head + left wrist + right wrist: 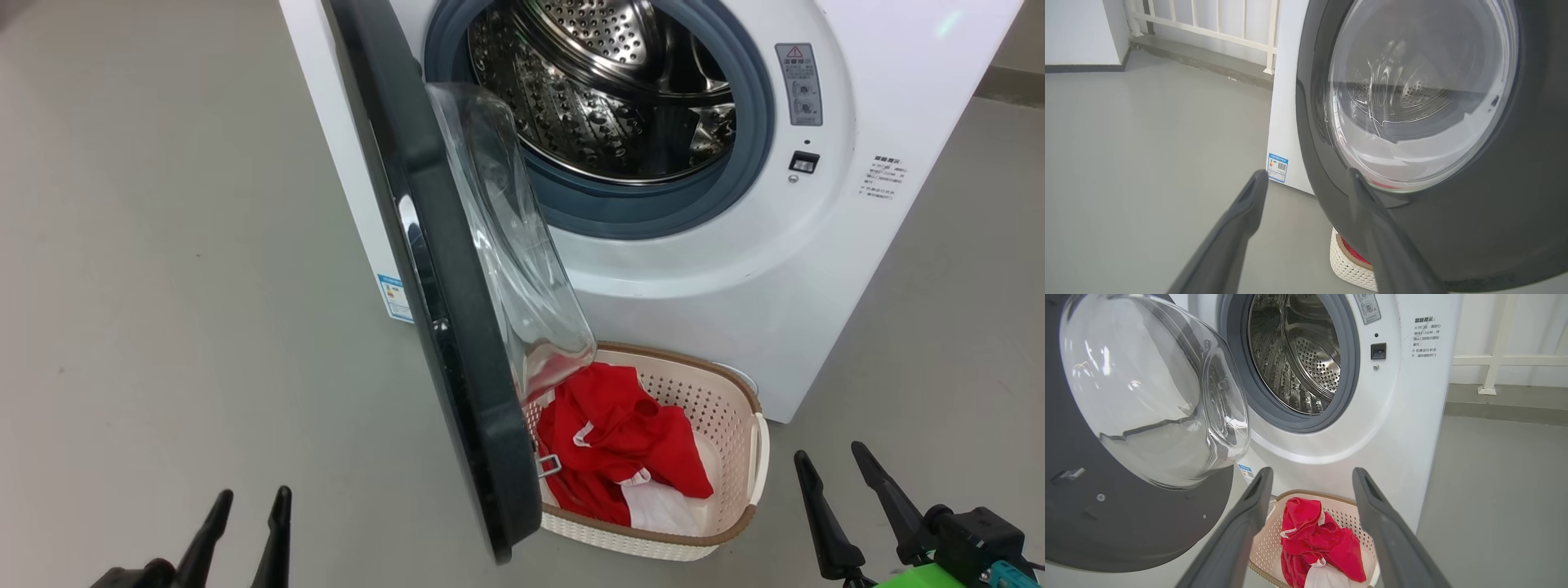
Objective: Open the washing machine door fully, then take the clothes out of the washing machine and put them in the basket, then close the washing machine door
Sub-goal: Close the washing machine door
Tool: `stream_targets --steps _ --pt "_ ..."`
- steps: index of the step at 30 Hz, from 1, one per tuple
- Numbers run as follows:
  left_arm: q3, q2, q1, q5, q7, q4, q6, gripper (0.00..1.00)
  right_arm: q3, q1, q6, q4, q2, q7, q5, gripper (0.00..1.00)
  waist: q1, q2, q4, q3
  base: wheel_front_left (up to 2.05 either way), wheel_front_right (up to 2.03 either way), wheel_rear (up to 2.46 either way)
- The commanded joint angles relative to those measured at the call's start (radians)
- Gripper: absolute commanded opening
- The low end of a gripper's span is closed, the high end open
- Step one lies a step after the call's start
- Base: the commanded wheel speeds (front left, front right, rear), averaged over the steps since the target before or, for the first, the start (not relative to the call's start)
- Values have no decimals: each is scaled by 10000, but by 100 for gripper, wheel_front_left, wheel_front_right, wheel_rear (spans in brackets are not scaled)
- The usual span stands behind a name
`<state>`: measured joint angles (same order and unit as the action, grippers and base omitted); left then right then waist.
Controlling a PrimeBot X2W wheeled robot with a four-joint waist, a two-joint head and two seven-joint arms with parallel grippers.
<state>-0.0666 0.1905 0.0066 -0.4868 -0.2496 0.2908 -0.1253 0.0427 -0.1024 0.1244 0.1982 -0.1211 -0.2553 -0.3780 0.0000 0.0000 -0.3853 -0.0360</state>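
The washing machine (718,269) stands with its steel drum (604,90) bare inside. The washing machine door (445,327) hangs open, edge-on toward me, its clear glass bowl (514,245) bulging right over the basket. Red clothes (620,441) with white trim lie in the cream basket (739,408) on the floor before the machine. My left gripper (249,502) is open at lower left, left of the door's outer face (1494,228). My right gripper (833,461) is open at lower right, right of the basket, with the clothes (1318,539) seen between its fingers.
Grey floor (163,286) spreads wide to the left and right of the machine. A white railing (1208,24) on a low kerb runs along the back wall. A blue sticker (1277,167) marks the machine's left side.
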Motion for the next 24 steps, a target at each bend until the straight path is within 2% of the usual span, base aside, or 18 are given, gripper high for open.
stream_targets --steps 1,5,10,24 --pt "564 32 -89 375 -121 -376 -54 100 151 29 63 -267 -144 -65 -45 100 0 0 -3 16 0 0 0" --pt "1033 -469 164 1433 -121 -931 -54 100 96 3 63 -297 -121 -65 -57 100 0 0 7 73 0 0 0" --pt "1424 -885 373 2169 -121 -1424 -54 100 36 -26 63 -332 -102 -65 -72 100 0 0 7 86 0 0 0" --pt "1534 -1177 438 2273 -122 -1268 -54 100 -19 -19 63 -315 -87 -65 -71 100 0 0 62 47 0 0 0"
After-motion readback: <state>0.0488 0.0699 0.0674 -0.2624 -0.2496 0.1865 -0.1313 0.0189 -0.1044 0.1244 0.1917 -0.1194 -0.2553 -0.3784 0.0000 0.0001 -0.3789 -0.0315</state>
